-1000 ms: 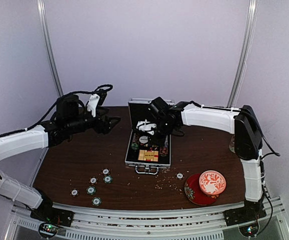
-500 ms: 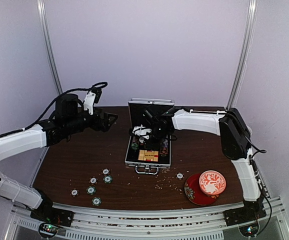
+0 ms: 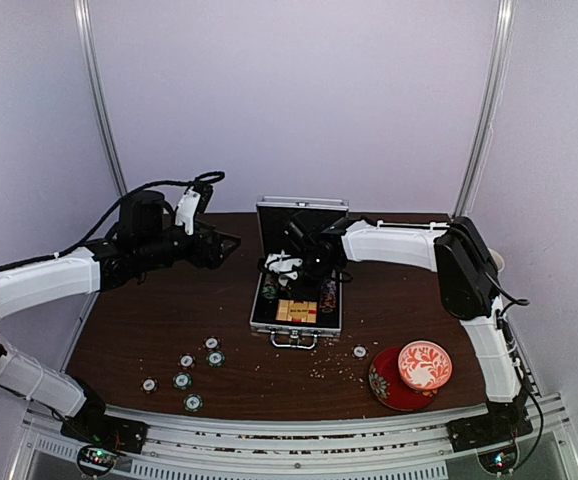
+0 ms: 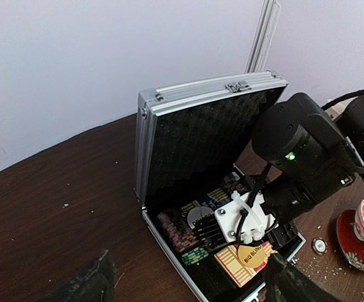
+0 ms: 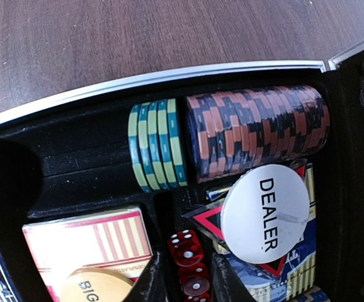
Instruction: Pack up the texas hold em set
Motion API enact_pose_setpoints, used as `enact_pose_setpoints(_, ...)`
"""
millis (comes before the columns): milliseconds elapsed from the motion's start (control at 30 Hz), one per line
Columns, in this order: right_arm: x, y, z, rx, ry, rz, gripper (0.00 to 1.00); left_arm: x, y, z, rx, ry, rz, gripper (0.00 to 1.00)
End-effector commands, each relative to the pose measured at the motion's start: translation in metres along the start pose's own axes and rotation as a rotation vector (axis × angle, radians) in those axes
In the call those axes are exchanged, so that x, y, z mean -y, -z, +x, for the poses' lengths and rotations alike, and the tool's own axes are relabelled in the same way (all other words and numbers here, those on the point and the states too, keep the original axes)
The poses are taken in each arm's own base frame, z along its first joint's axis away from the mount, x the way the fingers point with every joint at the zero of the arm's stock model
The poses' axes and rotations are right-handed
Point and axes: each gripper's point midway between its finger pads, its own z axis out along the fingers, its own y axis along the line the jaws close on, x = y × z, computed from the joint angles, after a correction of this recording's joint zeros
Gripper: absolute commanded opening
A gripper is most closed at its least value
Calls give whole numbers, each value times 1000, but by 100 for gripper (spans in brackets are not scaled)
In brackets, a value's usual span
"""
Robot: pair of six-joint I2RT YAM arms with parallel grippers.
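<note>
The silver briefcase (image 3: pixel 295 318) stands open at mid-table, lid up (image 4: pixel 194 138). Inside lie green chips (image 5: pixel 157 146), a row of dark and orange chips (image 5: pixel 257 129), a white DEALER button (image 5: pixel 267 214), the striped card box (image 5: pixel 87 242) and red dice (image 5: pixel 188 248). My right gripper (image 5: pixel 188 286) reaches down into the case (image 3: pixel 289 268); its fingers stand slightly apart on either side of the dice, with small gaps. My left gripper (image 3: pixel 227 243) hovers left of the case, wide open and empty (image 4: pixel 188 289). Several loose chips (image 3: pixel 184 365) lie at the front left.
One more chip (image 3: pixel 360 352) lies right of the case's handle. A red-and-white bowl (image 3: pixel 424 365) sits on a red saucer (image 3: pixel 389 388) at the front right. Crumbs are scattered along the table's front.
The right arm has swung left and down into the case, and its fingers have parted a little around the dice. The left arm has shifted slightly and stays open.
</note>
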Motion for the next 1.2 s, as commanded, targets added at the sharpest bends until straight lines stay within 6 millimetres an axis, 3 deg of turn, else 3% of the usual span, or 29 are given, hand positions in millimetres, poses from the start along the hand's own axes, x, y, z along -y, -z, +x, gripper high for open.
enact_pose_setpoints(0,6,2,-9,22,-12,24,29,5,1,-19,48,-17,26,83)
enact_pose_setpoints(233,6,27,-15,36,-28,18,30,-1,-2,-16,28,-29,-3,81)
enact_pose_setpoints(367,6,61,-17,72,-34,35,31,-10,-10,-8,-28,-45,-43,78)
enact_pose_setpoints(600,-12,104,-1,116,-38,15,32,-33,-19,13,-168,-108,-157,72)
enact_pose_setpoints(700,-27,115,16,120,-39,-9,33,-35,-19,17,-220,-78,-175,71)
enact_pose_setpoints(867,-46,132,46,150,-41,-21,33,-35,-7,57,-358,26,-183,68)
enact_pose_setpoints(1000,-59,143,64,199,-46,-43,33,-31,13,97,-515,90,-204,66)
enact_pose_setpoints(1167,-70,153,86,258,-67,-66,34,-23,35,134,-674,129,-213,65)
